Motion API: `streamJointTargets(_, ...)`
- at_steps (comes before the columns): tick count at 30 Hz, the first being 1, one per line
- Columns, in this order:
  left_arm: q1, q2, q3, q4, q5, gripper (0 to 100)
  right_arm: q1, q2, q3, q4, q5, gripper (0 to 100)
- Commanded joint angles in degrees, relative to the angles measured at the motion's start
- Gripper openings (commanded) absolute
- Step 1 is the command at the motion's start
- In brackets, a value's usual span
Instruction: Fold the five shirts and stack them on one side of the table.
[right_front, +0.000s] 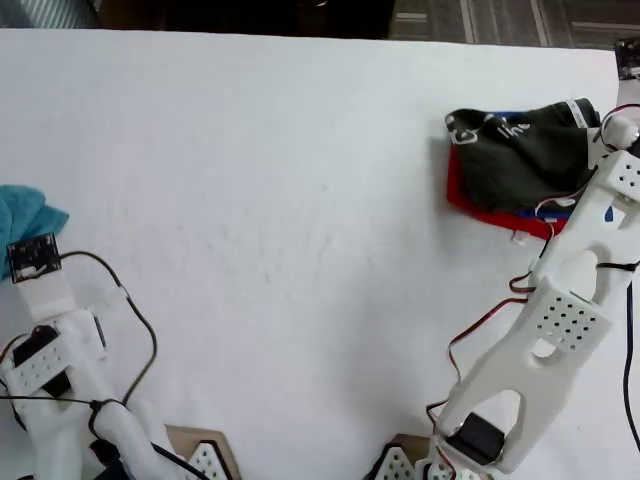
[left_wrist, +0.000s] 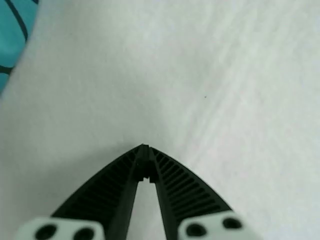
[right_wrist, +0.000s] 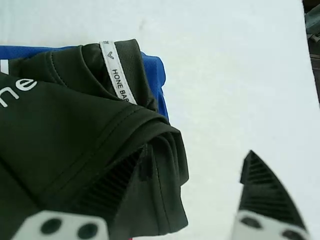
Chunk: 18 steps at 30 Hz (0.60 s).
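Note:
A dark shirt (right_front: 520, 150) lies folded on top of a blue shirt (right_wrist: 152, 75) and a red shirt (right_front: 470, 200) in a stack near the table's right edge. My right gripper (right_wrist: 197, 155) stands open at that stack's right end. One of its fingers (right_wrist: 117, 182) is against the dark shirt's (right_wrist: 65, 135) folded edge and the other finger (right_wrist: 262, 187) is over bare table. A teal shirt (right_front: 25, 215) lies at the table's left edge, and its corner (left_wrist: 12, 30) is beyond my left gripper (left_wrist: 143, 152), which is shut and holds nothing, low over the white table.
The white table (right_front: 280, 200) runs wide and bare between the two arms. The left arm (right_front: 50, 340) sits at the front left with a black cable (right_front: 140, 320) looping beside it. The right arm (right_front: 560, 320) stretches from the front right toward the stack.

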<state>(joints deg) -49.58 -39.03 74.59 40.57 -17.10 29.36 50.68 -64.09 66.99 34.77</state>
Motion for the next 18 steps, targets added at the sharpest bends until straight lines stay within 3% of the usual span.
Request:
streamJointTargets(1, -0.18, -1.41, -0.22, -0.79, 0.35, 3, 0.04, -3.03, -3.16, 0.04, -0.44, 39.6)
streamJointTargets(9, -0.18, -1.41, -0.22, -0.79, 0.35, 3, 0.04, -4.7, -10.37, 1.98, -0.44, 36.7)
streamJointTargets(11, -0.18, -1.41, -0.22, -0.79, 0.35, 3, -0.48, -4.88, -11.43, 4.18, -0.44, 29.1)
streamJointTargets(15, -0.18, -1.41, -0.22, -0.79, 0.35, 3, -1.54, -4.97, -12.92, 8.31, -0.44, 0.0)
streamJointTargets(17, -0.18, -1.41, -0.22, -0.79, 0.35, 3, -2.33, -4.97, -13.01, 10.86, -0.44, 5.3)
streamJointTargets(18, -0.18, -1.41, -0.22, -0.79, 0.35, 3, -2.86, -4.97, -13.01, 12.09, -0.44, 2.6)
